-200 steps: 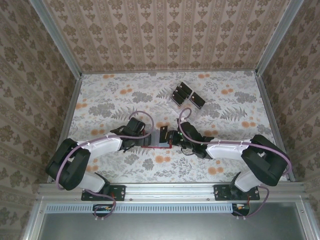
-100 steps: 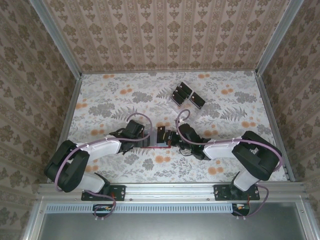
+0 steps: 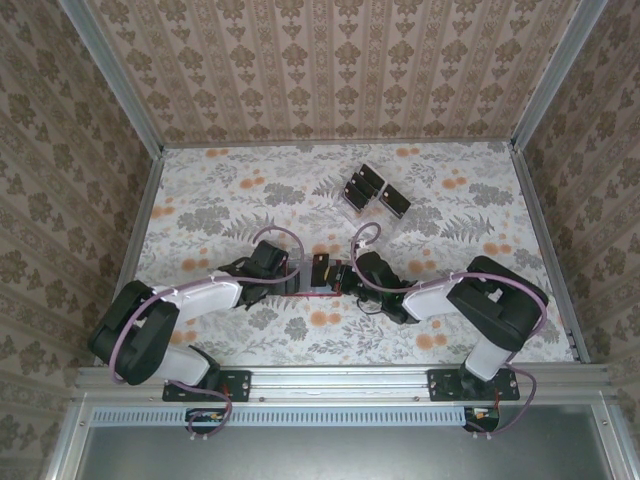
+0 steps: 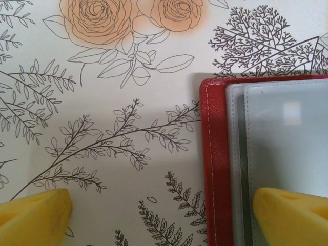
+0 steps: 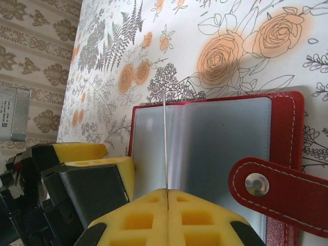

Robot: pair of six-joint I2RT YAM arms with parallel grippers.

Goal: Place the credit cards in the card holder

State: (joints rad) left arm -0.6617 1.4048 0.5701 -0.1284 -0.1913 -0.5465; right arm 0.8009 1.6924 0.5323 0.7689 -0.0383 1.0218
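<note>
On the floral-printed table the red leather folding wallet lies open. Our left gripper straddles its edge, fingers apart, one resting on a clear pocket. Our right gripper pinches a thin black card edge-on over the wallet; we should feed it squarely.

Card holder — stitched red leather, glossy pockets

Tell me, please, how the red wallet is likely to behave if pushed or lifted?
The wallet lies open and flat, so it would probably slide rather than tip or roll. Its clear pockets look thin and soft; they would likely flop if lifted. The loose snap strap may dangle or catch.
</note>
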